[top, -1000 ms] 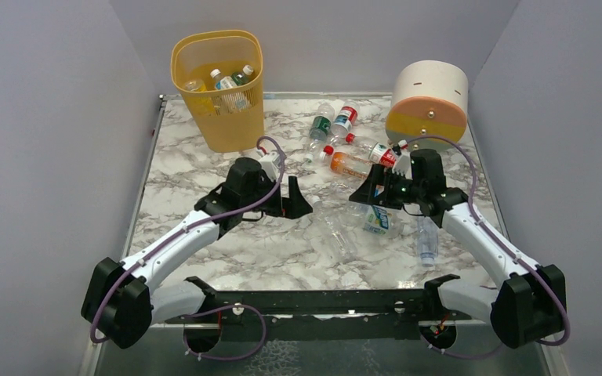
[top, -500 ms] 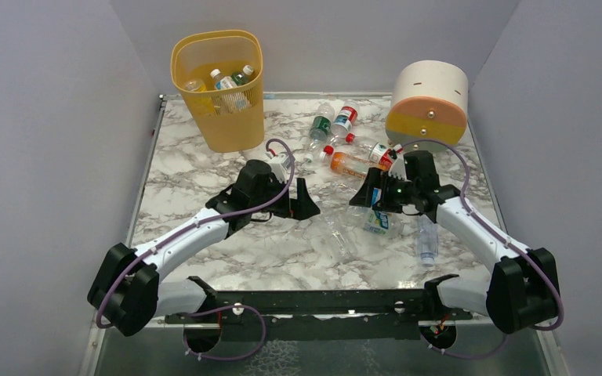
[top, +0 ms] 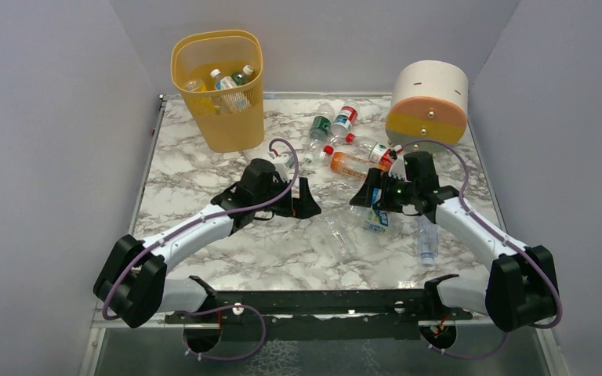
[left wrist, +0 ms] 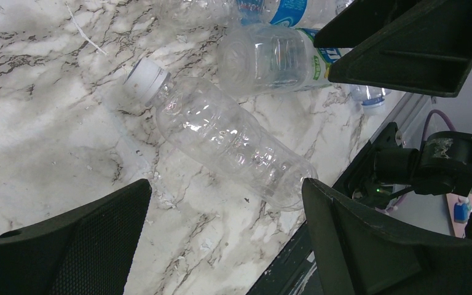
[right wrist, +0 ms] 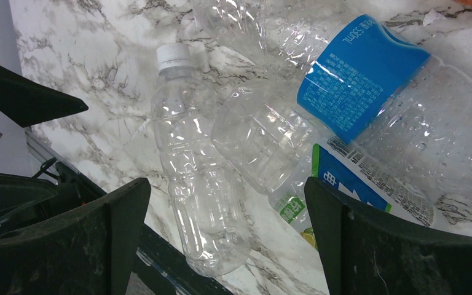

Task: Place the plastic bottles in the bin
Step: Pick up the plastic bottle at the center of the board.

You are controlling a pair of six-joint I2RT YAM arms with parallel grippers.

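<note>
The yellow bin stands at the far left with a few bottles inside. Several bottles lie on the marble table: green-labelled, red-labelled, orange, a clear one and a blue-and-green-labelled one. My left gripper is open and empty over the clear white-capped bottle, with its jaws wide apart. My right gripper is open and empty above the same clear bottle, a blue-labelled bottle and the blue-and-green-labelled bottle.
A round white, orange and yellow drum stands at the far right. Another clear bottle lies by the right arm. A black rail runs along the near edge. The two grippers face each other closely; the right one shows in the left wrist view.
My left arm has swung right and forward, bringing its gripper closer to the clear bottle. My right gripper has shifted slightly left and towards the near edge. No bottle has moved.
</note>
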